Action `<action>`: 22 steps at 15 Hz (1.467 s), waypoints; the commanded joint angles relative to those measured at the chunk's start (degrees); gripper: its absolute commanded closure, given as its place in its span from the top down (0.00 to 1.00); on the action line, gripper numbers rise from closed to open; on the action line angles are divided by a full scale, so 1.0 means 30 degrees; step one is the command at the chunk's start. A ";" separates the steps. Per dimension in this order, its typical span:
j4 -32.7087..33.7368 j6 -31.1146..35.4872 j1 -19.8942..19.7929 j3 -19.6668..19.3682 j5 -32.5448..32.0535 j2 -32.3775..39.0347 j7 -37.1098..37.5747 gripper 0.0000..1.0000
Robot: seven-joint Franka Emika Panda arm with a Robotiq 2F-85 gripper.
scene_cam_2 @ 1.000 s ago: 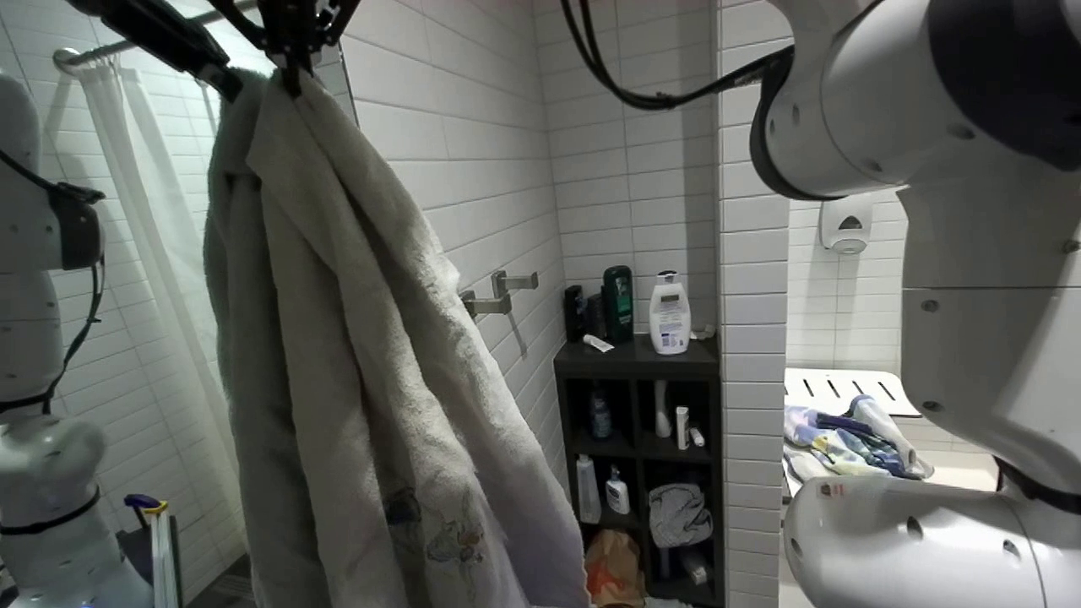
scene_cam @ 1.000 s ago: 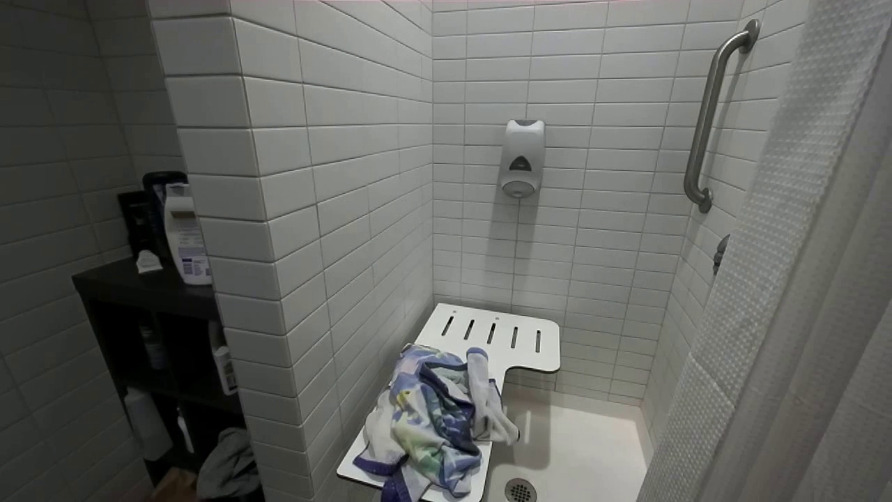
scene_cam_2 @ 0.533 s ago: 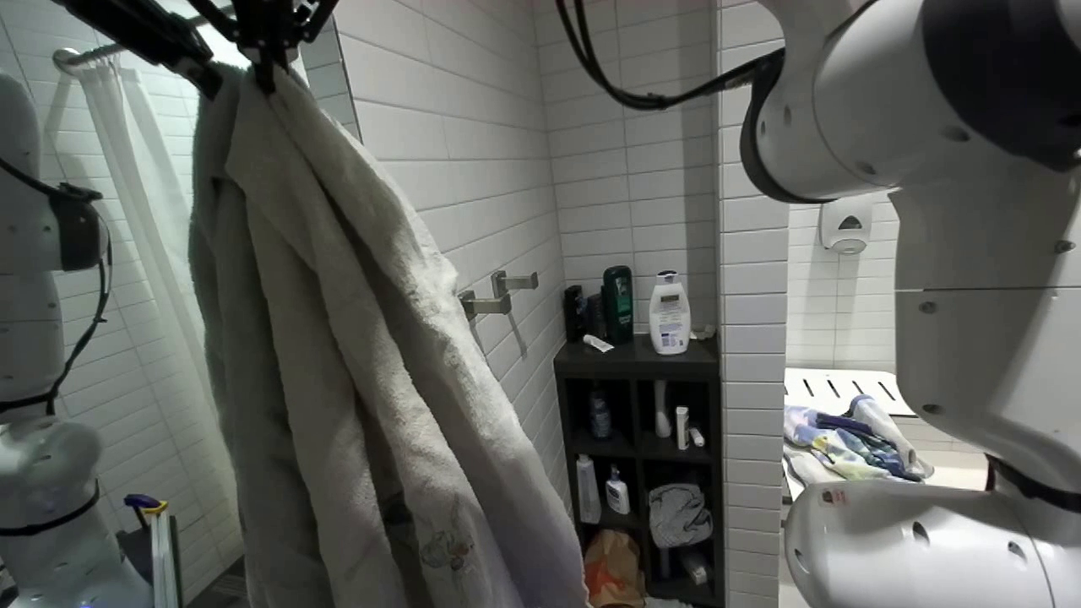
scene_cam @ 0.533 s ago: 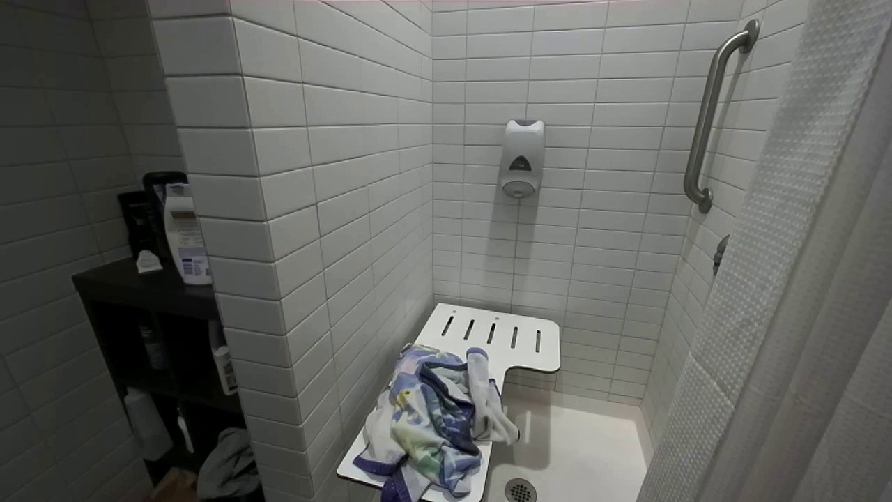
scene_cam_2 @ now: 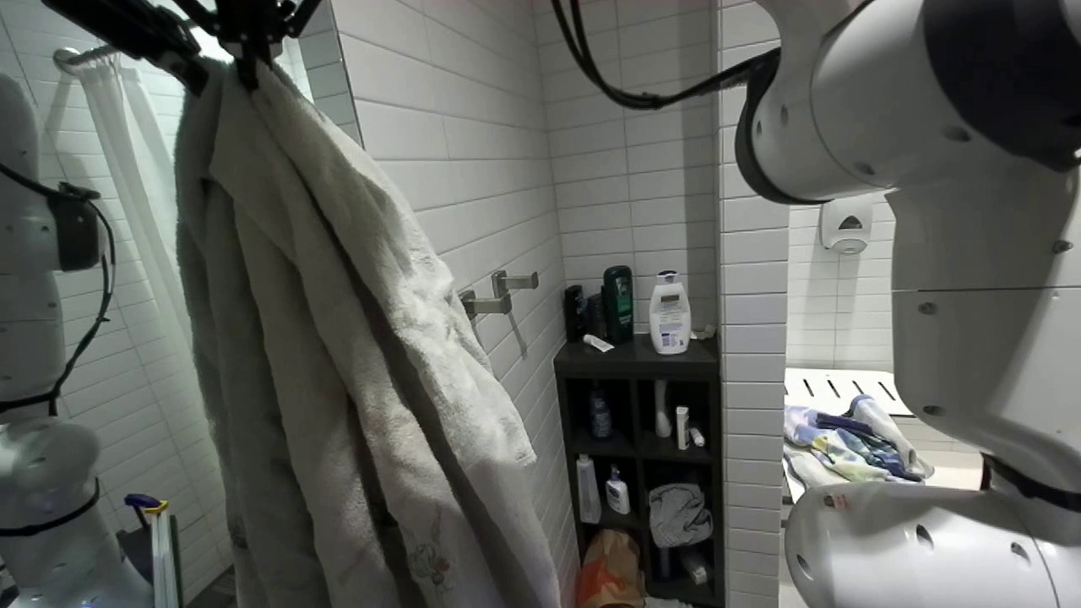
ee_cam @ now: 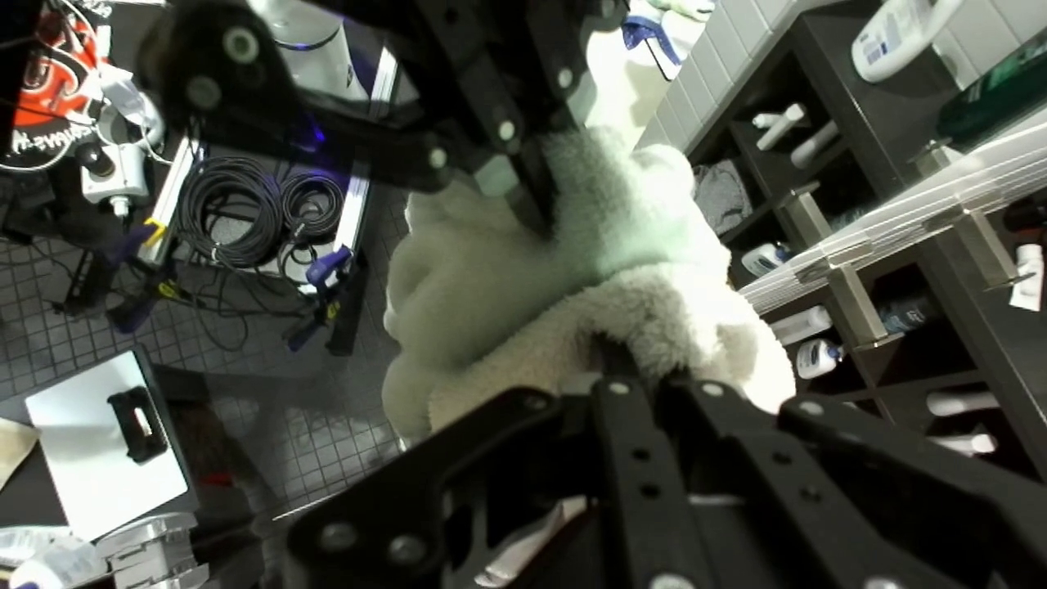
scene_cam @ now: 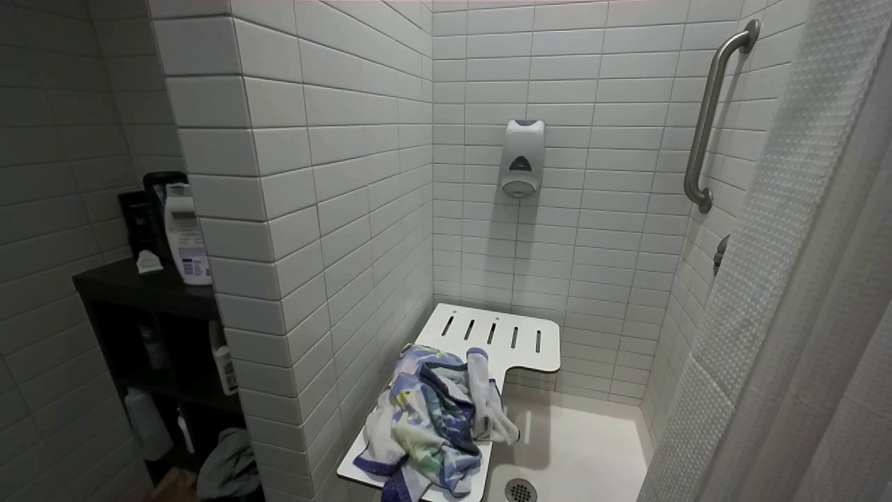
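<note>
The black fingers (ee_cam: 628, 419) of the gripper (scene_cam_2: 250, 72) are squeezed together on the gathered top of a cream towel (scene_cam_2: 363, 338), near the upper edge of an exterior view. From that pinch the towel hangs in long, loose folds, with a small flower (scene_cam_2: 429, 564) low down on it. Compared with a second ago, the gripper stands farther toward that view's left edge and slightly higher, and the towel has gone left with it: the flower sits farther left and a little lower, and the towel's edge uncovers more of the brown bag (scene_cam_2: 612, 564) behind. The mirror (scene_cam_2: 329, 76) close by repeats the grip with a greenish tint. Beyond the towel, two metal hooks (scene_cam_2: 491, 306) jut from the tiled wall (scene_cam_2: 481, 160), and farther back stands a dark shelf unit (scene_cam_2: 638, 363) with a white bottle (scene_cam_2: 670, 317) and a green bottle (scene_cam_2: 618, 304) on top. In both exterior views, a patterned cloth (scene_cam: 432, 418) lies crumpled on a slotted white bench (scene_cam: 481, 331), just as it did earlier.
</note>
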 commanded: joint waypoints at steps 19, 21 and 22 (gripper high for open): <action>-0.2251 -0.0428 -0.1109 0.0633 -0.0722 -0.2638 0.0525 0.02; -0.3189 -0.0041 -0.2078 0.1449 -0.0293 -0.3211 0.0874 0.02; -0.3728 0.1097 -0.5235 0.1944 0.2084 -0.1829 0.0146 0.02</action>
